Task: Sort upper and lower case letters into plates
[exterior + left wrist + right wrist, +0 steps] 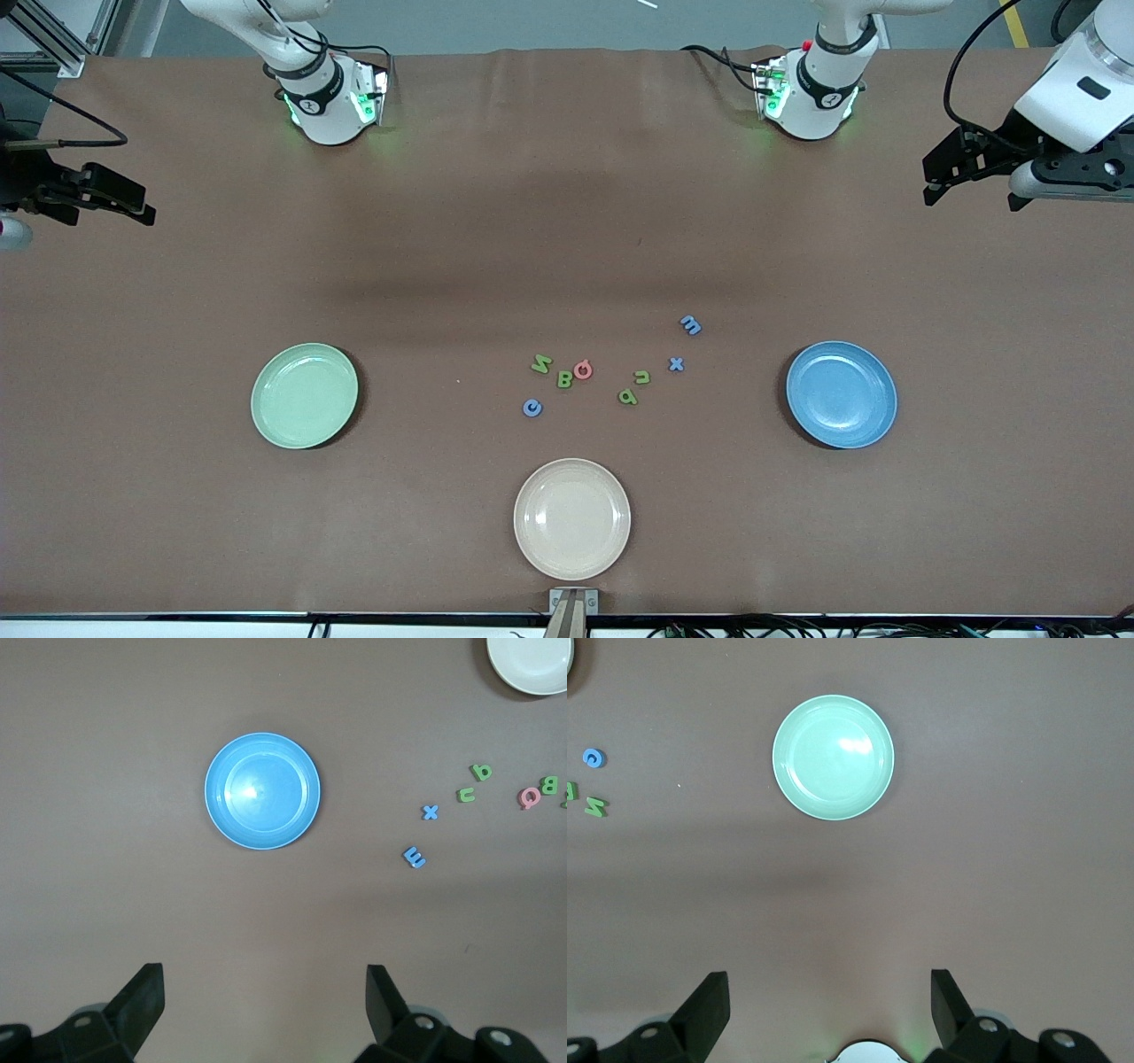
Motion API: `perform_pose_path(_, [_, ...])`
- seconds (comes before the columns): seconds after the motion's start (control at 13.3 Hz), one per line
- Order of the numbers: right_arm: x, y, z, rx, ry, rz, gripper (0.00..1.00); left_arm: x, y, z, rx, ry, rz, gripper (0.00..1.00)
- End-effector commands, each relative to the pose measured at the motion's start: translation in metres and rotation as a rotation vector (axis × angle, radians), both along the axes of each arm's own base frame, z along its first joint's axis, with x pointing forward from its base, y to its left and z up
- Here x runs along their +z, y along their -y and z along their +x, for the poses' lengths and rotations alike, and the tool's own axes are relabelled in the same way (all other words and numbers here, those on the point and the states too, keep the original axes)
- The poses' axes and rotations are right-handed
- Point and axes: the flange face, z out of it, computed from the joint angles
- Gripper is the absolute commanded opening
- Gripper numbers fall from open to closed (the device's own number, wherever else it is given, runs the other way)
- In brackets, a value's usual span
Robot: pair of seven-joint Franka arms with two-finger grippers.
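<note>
Several small foam letters lie in a loose cluster mid-table: green N [541,362], green B [564,379], pink Q [582,369], blue c [532,408], green u [641,377], green q [628,396], blue x [676,363], blue m [690,325]. An empty mint green plate [304,395] sits toward the right arm's end. An empty blue plate [841,394] sits toward the left arm's end. My left gripper [973,177] [266,979] hangs open and empty, high over its end of the table. My right gripper [80,199] [830,985] hangs likewise, open and empty.
A cream-beige plate [571,518] lies empty, nearer to the front camera than the letters. Brown cloth covers the whole table [567,221]. The arm bases [328,97] [811,93] stand along the table's edge farthest from the camera.
</note>
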Motion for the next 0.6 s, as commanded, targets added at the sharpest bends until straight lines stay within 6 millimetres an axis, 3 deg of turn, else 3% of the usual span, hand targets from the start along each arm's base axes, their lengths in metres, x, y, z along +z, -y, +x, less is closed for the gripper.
perform_pose_path(0.0, [-0.008,-0.001,-0.002,-0.013,0.008,-0.012,1.00,0.003,-0.003,-0.003,0.040,-0.020,-0.008,1.00])
perform_pose_path(0.23, [-0.004,-0.007,-0.007,-0.004,0.015,-0.003,1.00,0.007,-0.004,0.005,0.039,-0.016,0.000,1.00])
perform_pose_path(0.45, [0.000,-0.006,-0.016,-0.005,0.018,0.001,1.00,-0.023,0.009,0.013,0.024,-0.058,0.005,1.00])
perform_pose_path(0.53, [-0.003,-0.007,-0.018,-0.004,0.011,0.001,1.00,-0.040,0.024,0.016,0.003,-0.065,0.003,1.00])
